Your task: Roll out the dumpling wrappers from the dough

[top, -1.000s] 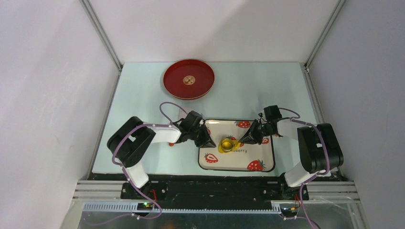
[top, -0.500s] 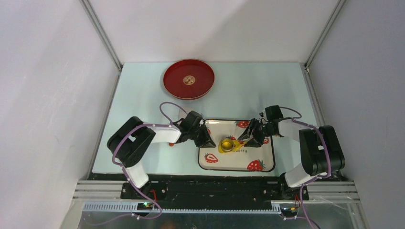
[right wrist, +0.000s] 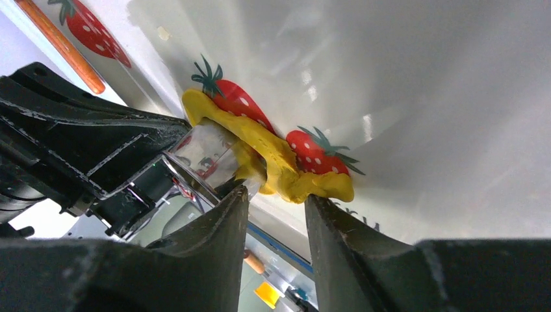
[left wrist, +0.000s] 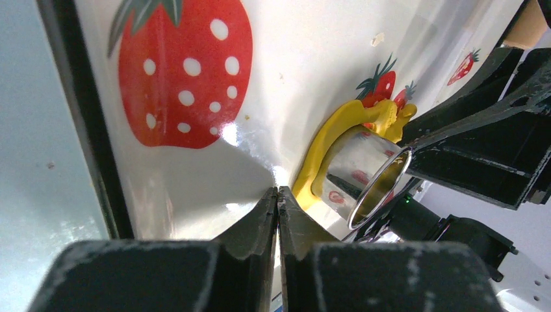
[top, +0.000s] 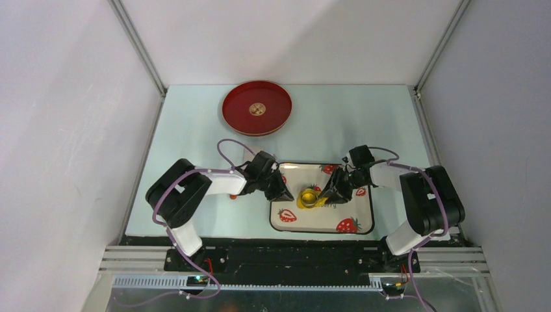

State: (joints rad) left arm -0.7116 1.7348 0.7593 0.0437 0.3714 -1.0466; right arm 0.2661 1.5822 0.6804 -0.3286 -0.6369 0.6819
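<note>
The yellow dough (top: 305, 200) lies as a flattened, irregular patch on the strawberry tray (top: 360, 224). A shiny metal ring cutter (top: 310, 195) stands on it. In the right wrist view my right gripper (right wrist: 276, 194) is open, its fingertips straddling the near edge of the dough (right wrist: 273, 159) beside the ring cutter (right wrist: 208, 155). My left gripper (left wrist: 277, 190) is shut on nothing, its tip on the tray just left of the dough (left wrist: 328, 140) and ring cutter (left wrist: 364, 174). The dumpling wrappers are out of view.
A round red plate (top: 256, 108) sits at the back of the table. An orange-brown rod (right wrist: 62, 44) lies beyond the tray's left edge. Both grippers (top: 282, 190) (top: 331, 193) crowd the ring from opposite sides.
My right gripper has opened and moved left, closer to the dough and ring. The left gripper has not moved.
</note>
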